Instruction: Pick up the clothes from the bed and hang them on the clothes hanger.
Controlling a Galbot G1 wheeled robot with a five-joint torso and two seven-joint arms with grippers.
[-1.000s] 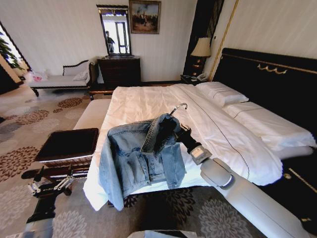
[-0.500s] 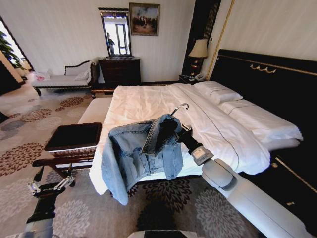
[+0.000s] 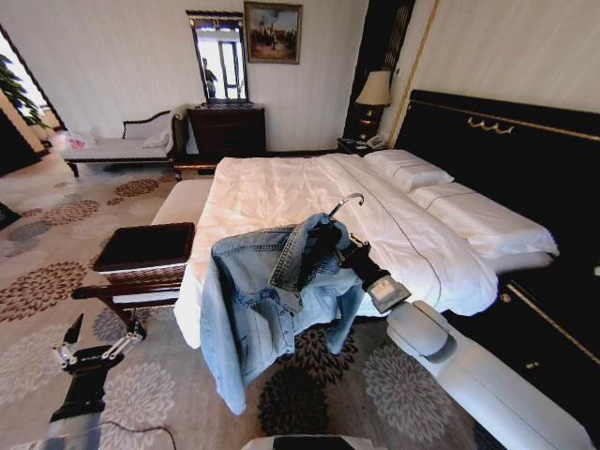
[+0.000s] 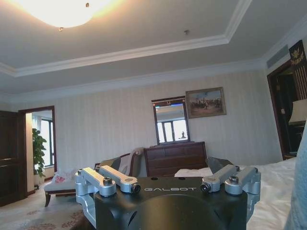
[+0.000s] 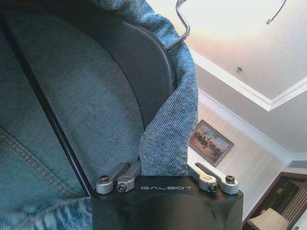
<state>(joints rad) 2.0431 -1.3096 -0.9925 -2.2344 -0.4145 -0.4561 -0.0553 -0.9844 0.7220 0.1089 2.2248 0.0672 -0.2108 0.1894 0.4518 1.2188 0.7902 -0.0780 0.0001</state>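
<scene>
Carrying denim jacket (image 3: 272,300) on clothes hanger (image 3: 343,203), right gripper (image 3: 339,251) fingers clamped on collar, clear of bed (image 3: 281,192); left gripper (image 3: 94,349) open, low; needs a rail next.

Head cam sits high, tilted down across the bed (image 3: 281,187) from its side toward the mirror wall. My left wrist cam is low, facing level at the far wall and ceiling. Right wrist cam looks up, denim jacket (image 5: 57,96) right against it. All three catch the painting (image 3: 274,32).

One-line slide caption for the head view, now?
Right end effector holds the light-blue denim jacket on its black hanger beside the white-sheeted bed.
</scene>
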